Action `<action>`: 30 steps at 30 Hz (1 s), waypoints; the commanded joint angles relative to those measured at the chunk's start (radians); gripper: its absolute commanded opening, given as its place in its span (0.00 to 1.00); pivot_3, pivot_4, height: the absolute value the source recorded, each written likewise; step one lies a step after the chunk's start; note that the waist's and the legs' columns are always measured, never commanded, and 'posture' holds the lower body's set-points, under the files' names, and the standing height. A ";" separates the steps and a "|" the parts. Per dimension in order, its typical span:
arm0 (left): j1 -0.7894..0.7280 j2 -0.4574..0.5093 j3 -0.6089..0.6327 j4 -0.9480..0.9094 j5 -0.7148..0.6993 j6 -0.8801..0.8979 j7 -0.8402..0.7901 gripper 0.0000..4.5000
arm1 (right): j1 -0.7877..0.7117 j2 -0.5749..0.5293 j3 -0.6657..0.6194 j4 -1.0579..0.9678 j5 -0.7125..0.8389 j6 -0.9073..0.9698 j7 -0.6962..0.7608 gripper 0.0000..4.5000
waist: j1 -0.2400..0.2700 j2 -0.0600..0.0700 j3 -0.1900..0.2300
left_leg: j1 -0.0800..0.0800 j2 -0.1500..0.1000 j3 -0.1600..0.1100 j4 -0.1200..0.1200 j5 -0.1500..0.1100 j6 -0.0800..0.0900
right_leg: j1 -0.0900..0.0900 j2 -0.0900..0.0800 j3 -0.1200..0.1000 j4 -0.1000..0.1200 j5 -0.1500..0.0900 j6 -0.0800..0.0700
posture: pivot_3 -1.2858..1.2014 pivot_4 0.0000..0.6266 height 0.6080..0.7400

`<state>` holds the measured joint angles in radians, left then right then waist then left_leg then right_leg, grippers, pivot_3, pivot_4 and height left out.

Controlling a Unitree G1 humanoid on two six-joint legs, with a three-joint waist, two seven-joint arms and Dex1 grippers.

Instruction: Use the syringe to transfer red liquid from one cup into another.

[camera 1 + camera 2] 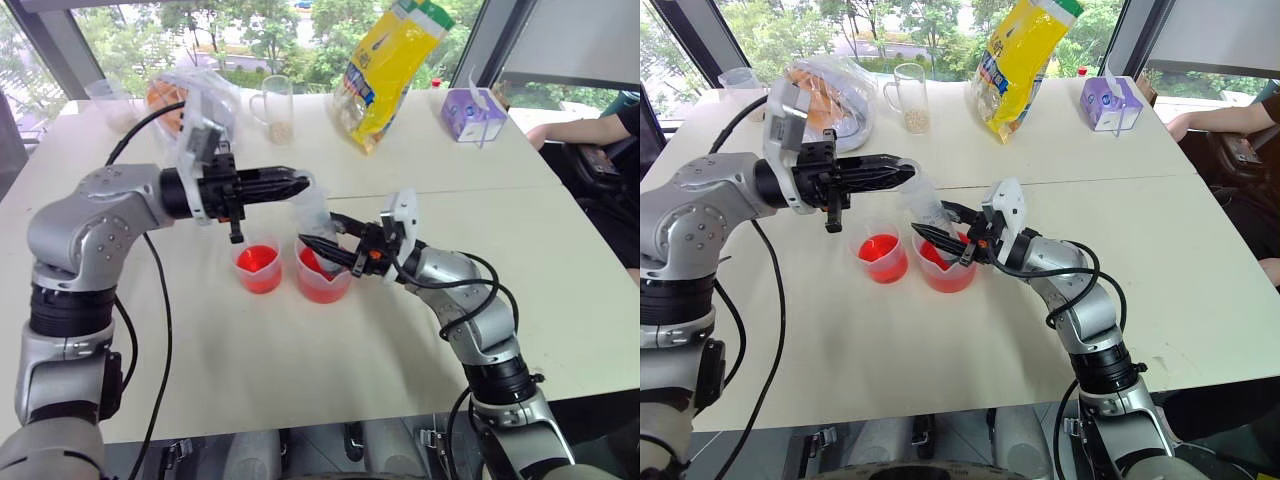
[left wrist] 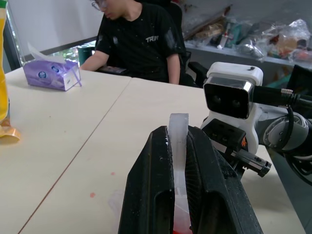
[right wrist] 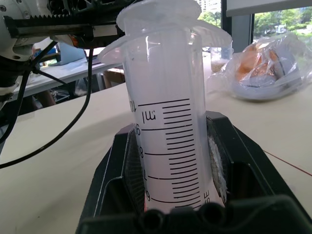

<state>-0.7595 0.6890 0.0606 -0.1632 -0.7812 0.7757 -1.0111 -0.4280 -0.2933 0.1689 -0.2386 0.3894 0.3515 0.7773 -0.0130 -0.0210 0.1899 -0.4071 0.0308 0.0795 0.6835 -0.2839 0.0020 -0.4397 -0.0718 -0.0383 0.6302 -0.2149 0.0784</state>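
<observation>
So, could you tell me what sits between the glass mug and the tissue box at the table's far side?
The yellow snack bag stands between the glass mug and the purple tissue box, seen from the head.

The syringe (image 3: 165, 141), clear plastic with black graduations, stood roughly upright with its lower end inside the wider spouted cup (image 1: 323, 281). That cup held red liquid (image 1: 325, 287). The smaller cup (image 1: 259, 267), also holding red liquid, stood just beside it on the tabletop (image 1: 300, 370).
</observation>
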 commanded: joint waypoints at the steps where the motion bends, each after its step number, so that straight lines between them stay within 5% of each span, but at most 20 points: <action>1: -0.077 0.029 0.074 0.012 0.023 -0.060 0.021 0.01 | 0.023 -0.021 0.052 -0.013 0.004 0.030 0.046 0.31 | 0.000 0.000 0.000 | 0.000 0.000 0.000 0.000 0.000 0.000 | 0.000 0.000 0.000 0.000 0.000 0.000 | 0.52 0.24 1.00; 30: -0.076 0.035 0.070 0.023 0.025 -0.060 0.010 0.01 | -0.020 -0.013 0.040 -0.017 0.012 0.042 0.033 0.31 | 0.000 0.000 0.000 | 0.000 0.000 0.000 0.000 0.000 0.000 | 0.000 0.000 0.000 0.000 0.000 0.000 | 0.52 0.24 1.00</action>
<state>-0.7899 0.7053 0.0597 -0.1333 -0.7715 0.7585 -1.0326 -0.4496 -0.3015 0.1690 -0.2383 0.3973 0.3854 0.7773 -0.0129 -0.0210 0.1899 -0.4072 0.0308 0.0795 0.6835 -0.2839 0.0020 -0.4398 -0.0718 -0.0383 0.6301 -0.2149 0.0784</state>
